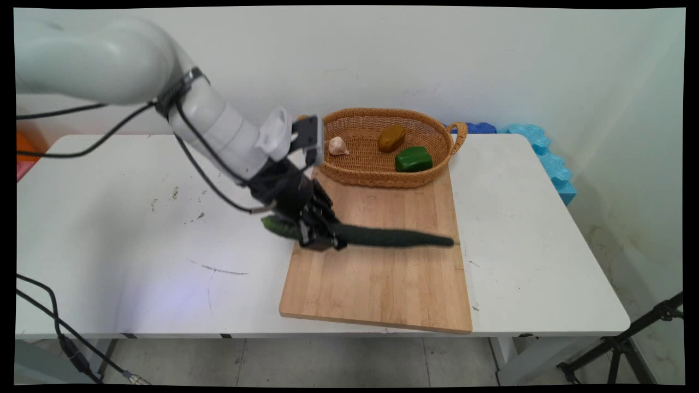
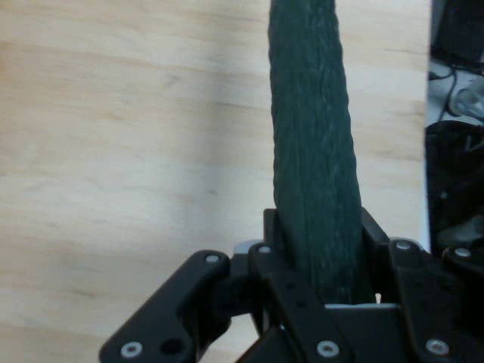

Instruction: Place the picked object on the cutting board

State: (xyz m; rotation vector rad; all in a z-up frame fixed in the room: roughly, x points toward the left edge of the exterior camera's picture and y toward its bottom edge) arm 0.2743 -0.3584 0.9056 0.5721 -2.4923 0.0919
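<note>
Pincer (image 1: 318, 236) pinching one cucumber (image 1: 393, 237) (over board (image 1: 382, 289)) — basket (image 1: 377, 172): three items.

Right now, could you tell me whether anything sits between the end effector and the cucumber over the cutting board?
Nothing does: the end effector is shut on the cucumber near its left end, over the cutting board. The basket sits on the board's far end.

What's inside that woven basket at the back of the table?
The basket holds three things: a garlic bulb at its left, a brownish potato-like vegetable in the middle, and a green pepper nearer the front. The gripper's camera mount hides the basket's left rim.
</note>
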